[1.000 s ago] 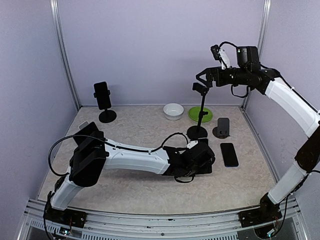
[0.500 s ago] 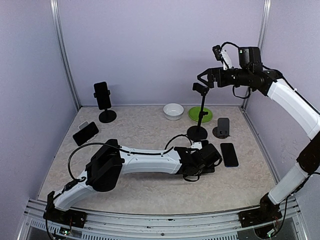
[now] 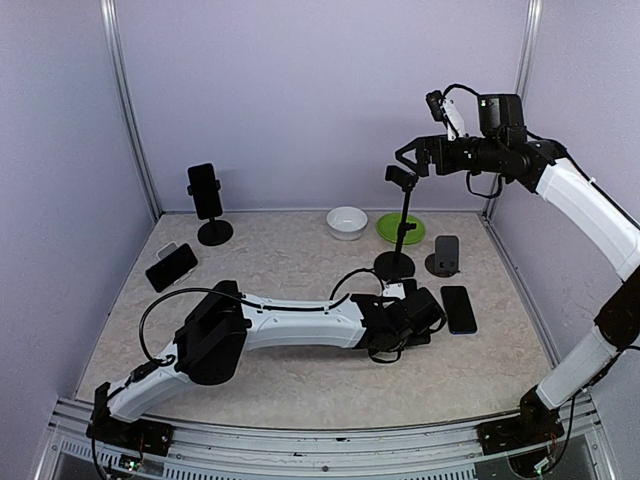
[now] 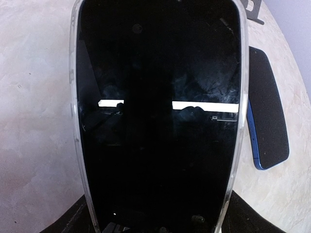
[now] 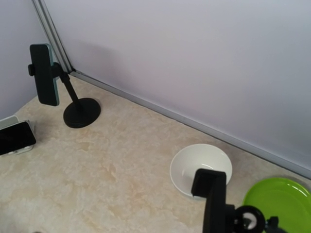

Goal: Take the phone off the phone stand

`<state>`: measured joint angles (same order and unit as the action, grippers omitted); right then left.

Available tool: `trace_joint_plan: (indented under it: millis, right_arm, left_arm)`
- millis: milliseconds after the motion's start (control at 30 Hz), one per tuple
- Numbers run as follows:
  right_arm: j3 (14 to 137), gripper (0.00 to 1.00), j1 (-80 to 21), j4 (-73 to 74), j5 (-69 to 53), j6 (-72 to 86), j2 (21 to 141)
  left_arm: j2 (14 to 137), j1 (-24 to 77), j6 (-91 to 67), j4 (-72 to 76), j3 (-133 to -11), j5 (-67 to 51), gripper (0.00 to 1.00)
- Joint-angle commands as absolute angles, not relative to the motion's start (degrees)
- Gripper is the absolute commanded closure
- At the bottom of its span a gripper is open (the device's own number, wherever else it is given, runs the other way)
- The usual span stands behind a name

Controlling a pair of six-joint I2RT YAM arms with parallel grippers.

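A black phone in a clear case point(image 4: 160, 121) fills the left wrist view, low over the table. My left gripper point(image 3: 412, 318) reaches across to the right of centre and is shut on the phone's near end; black finger parts show at both bottom corners beside it. The tall black phone stand point(image 3: 401, 225) stands just behind, and its clamp point(image 3: 402, 178) is empty. The clamp also shows in the right wrist view point(image 5: 209, 194). My right gripper point(image 3: 412, 150) hovers open just above and behind the clamp, touching nothing.
A blue phone point(image 3: 459, 308) lies flat right of my left gripper, also in the left wrist view point(image 4: 267, 121). A small stand with a phone point(image 3: 446, 255), a white bowl point(image 3: 347, 222) and a green plate point(image 3: 415, 228) are behind. Another stand holding a phone point(image 3: 206, 195) and a propped phone point(image 3: 171, 267) are far left.
My left arm stretched further right and lower with the phone over the first half second, then almost stopped. My right arm stayed still.
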<state>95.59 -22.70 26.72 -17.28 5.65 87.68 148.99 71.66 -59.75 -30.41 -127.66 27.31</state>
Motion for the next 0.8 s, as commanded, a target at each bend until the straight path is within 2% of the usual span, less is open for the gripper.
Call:
trace_joint_plan:
  millis: [0, 133, 167, 467, 767]
  right_arm:
    - [95.9, 0.01, -22.3, 27.0, -17.5, 5.6, 86.5]
    - [96.6, 0.01, -22.3, 27.3, -17.4, 5.4, 87.0]
    - [96.9, 0.01, -22.2, 27.4, -17.5, 5.4, 87.2]
    - [99.7, 0.0, -22.2, 28.0, -18.1, 4.9, 88.7]
    - [101.7, 0.0, -22.2, 28.5, -18.4, 4.8, 89.0]
  left_arm:
    - [149.5, 70.6, -58.4, -27.1, -128.3, 28.7, 0.3]
    - [148.2, 70.5, -57.0, -25.2, -128.1, 28.6, 0.05]
    - [147.9, 70.4, -56.8, -25.0, -128.0, 28.6, 0.02]
    - [142.9, 68.8, -54.8, -22.4, -125.3, 29.9, 0.01]
    - [132.3, 65.0, -52.8, -20.9, -117.1, 30.7, 0.01]
